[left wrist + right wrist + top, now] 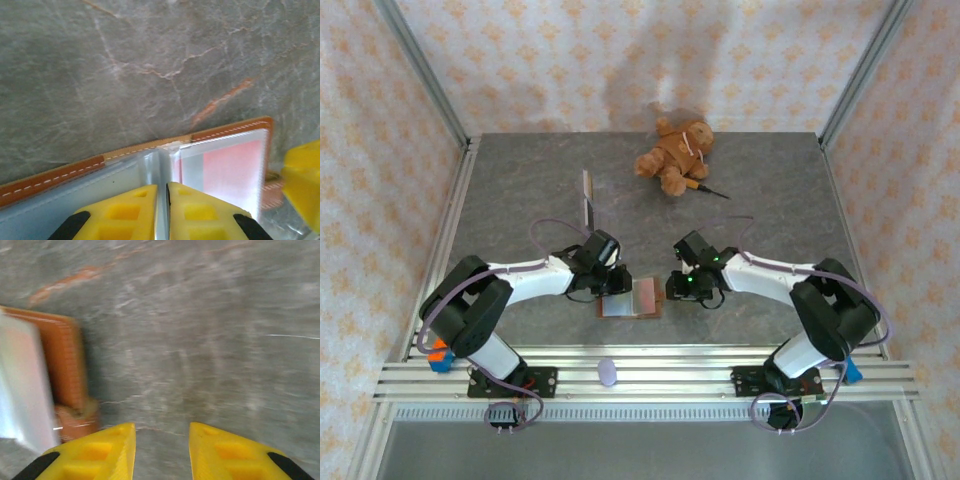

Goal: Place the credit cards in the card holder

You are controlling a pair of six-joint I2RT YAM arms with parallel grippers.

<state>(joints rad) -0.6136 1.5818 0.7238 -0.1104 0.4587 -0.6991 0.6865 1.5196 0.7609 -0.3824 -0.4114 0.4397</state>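
Yellow L gripper (161,189) pinches card holder (225,165) sleeve; R gripper (162,429) jaws apart, empty.

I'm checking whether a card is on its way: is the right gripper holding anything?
No, the right gripper has its fingers apart with bare table between them, beside the card holder.

The open card holder (632,298) lay near the front edge of the table (520,170). The left gripper (615,288) pressed on its left half and the right gripper (676,285) sat just off its right edge, so little room was left between them. Farther back, a thin upright strip (588,200) stood left of centre. A teddy bear (675,155) and a screwdriver (708,188) lay near the back. The table's left and right sides lay bare.
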